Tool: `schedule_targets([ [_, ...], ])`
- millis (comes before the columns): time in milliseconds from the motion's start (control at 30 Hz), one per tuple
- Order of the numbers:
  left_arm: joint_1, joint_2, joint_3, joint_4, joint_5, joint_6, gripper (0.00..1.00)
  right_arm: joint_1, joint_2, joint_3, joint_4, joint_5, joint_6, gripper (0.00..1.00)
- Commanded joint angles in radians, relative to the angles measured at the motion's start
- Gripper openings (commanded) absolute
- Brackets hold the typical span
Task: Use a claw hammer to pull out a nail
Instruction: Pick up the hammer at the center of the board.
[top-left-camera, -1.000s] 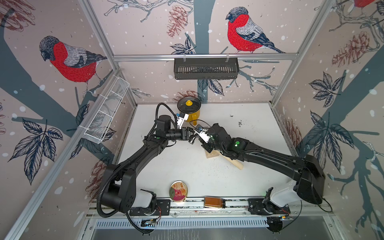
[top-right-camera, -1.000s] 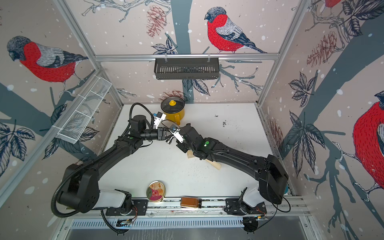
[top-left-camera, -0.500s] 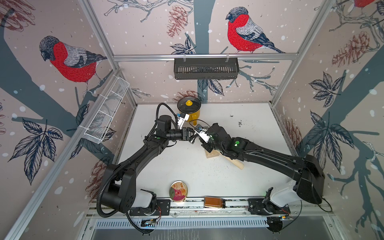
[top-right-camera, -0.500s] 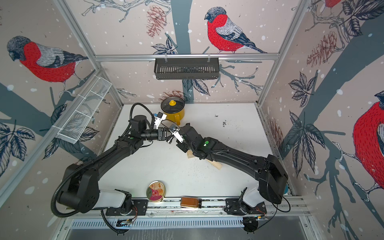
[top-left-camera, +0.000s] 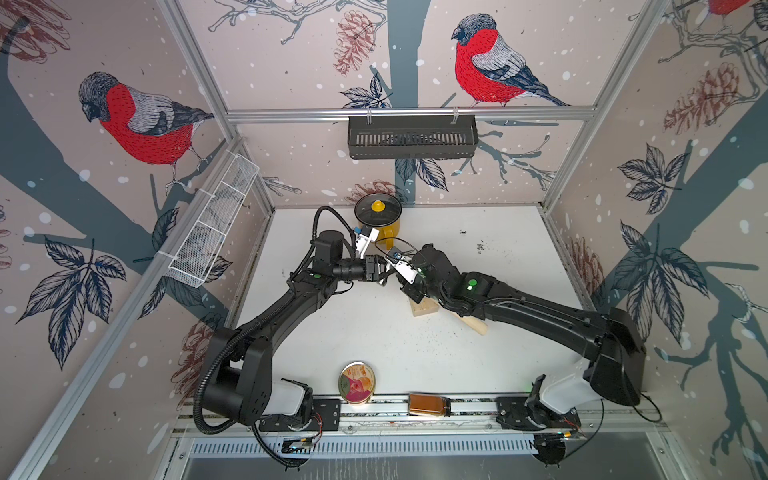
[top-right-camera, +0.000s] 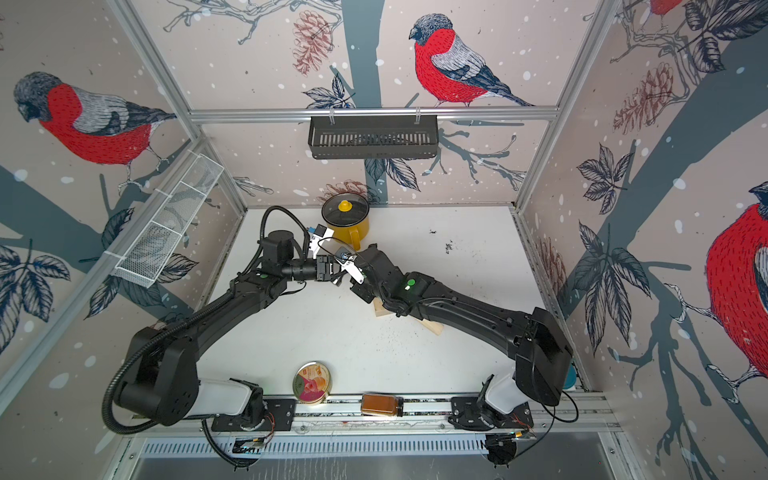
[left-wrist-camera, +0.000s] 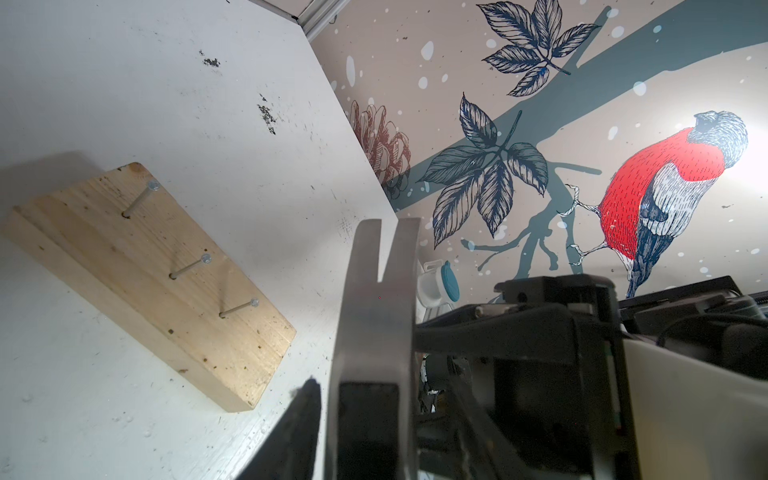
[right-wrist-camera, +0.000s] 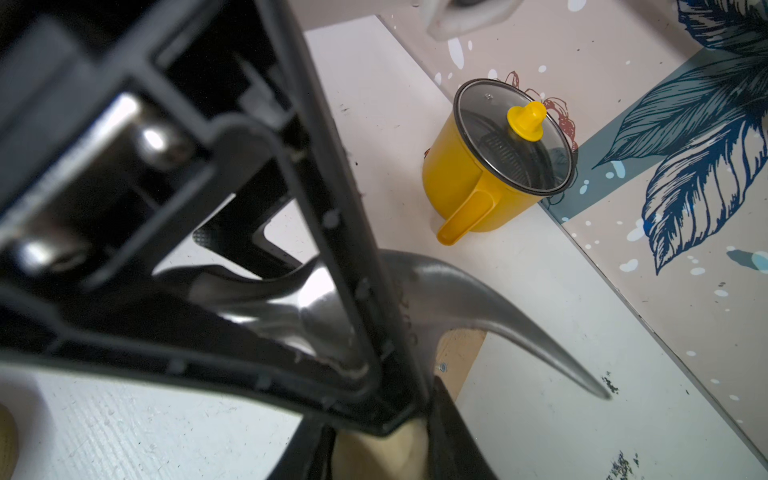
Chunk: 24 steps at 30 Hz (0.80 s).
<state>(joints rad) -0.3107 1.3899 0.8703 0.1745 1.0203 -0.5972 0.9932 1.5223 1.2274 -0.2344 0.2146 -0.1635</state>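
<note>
Two grippers meet at the claw hammer. The right gripper squeezes its pale handle just under the head. The left gripper sits around the head; tight or loose, nobody can tell. The wood block with three nails lies beside the fork, not touching, so the claw probably must swing over.

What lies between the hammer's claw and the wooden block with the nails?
Nothing but bare white table, as the left wrist view shows; the claw hammer is clear of the wooden block.
</note>
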Motion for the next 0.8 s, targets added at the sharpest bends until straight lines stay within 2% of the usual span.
schedule_targets([
  [0,-0.001,-0.001,0.006,0.032,0.026,0.006,0.48,0.002,0.008,0.024,0.066,0.016,-0.019,0.01],
  [567,-0.001,0.002,0.009,0.022,0.026,0.011,0.29,0.01,0.024,0.045,0.054,0.025,-0.033,0.01],
  [767,-0.002,0.001,0.008,0.023,0.026,0.008,0.19,0.01,0.028,0.045,0.053,0.032,-0.037,0.01],
])
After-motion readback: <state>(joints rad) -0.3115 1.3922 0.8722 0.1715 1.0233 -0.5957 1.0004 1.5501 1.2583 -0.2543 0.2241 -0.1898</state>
